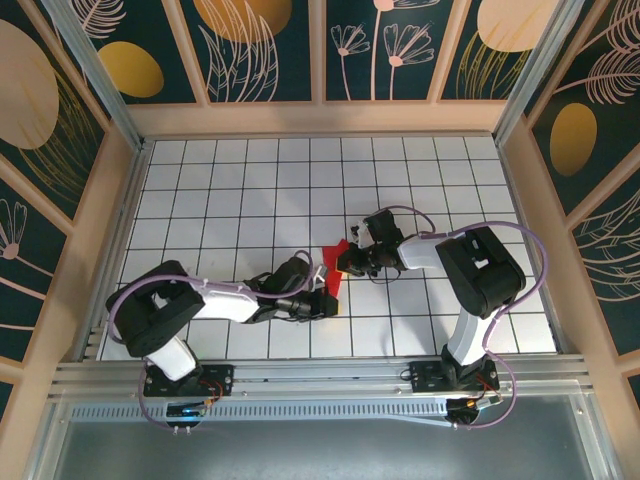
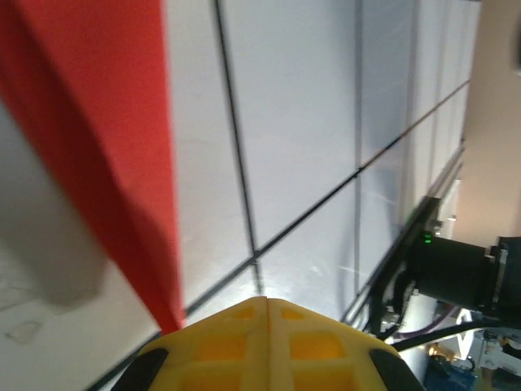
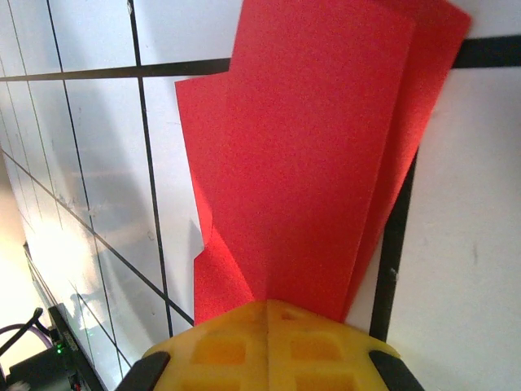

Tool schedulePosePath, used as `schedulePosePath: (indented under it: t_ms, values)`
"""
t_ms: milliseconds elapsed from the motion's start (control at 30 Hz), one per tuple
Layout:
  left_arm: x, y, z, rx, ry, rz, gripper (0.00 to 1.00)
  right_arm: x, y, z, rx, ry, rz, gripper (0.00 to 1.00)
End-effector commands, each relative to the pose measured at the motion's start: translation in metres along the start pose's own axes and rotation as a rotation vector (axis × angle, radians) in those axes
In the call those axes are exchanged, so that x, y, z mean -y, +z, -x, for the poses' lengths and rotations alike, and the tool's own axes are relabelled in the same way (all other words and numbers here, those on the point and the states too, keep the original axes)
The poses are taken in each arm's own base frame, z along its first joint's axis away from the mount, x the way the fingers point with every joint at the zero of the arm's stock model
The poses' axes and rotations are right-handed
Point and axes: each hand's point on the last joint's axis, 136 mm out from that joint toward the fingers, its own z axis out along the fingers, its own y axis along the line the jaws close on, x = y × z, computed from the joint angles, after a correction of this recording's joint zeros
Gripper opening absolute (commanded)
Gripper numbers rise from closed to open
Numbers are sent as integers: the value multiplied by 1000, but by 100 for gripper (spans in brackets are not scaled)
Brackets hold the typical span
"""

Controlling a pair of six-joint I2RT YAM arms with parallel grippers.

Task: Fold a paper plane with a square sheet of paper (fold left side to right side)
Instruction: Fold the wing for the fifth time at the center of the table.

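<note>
The white gridded counter (image 1: 200, 180) carries the bright red paper sheet (image 1: 338, 249) near its centre, narrowed and layered. The left claw (image 1: 322, 301) reaches in from 9 o'clock at the sheet's 6 o'clock end. The right claw (image 1: 347, 263) comes from 3 o'clock nearer the 12 o'clock end, likely steadying the sheet for creasing. The right wrist view reveals overlapping flaps fanning toward 12 o'clock from yellow fingers (image 3: 220, 350) pressed together on the paper. The left wrist view shows that claw likewise closed, a raised red edge tapering to its tip, seemingly pinched.
</note>
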Motion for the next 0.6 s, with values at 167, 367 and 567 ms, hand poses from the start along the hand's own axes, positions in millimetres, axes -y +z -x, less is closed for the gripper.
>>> schedulePosePath:
  t_ms: [167, 367, 567]
  values:
    - [14, -19, 31, 77, 16, -14, 1, 63, 11, -36, -87, 81, -233, 0]
    - [10, -12, 52, 78, 53, 2, 1, 63, 12, -37, -89, 84, -234, 0]
    - [4, 8, 59, 37, 79, 28, 1, 63, 12, -36, -89, 87, -233, 0]
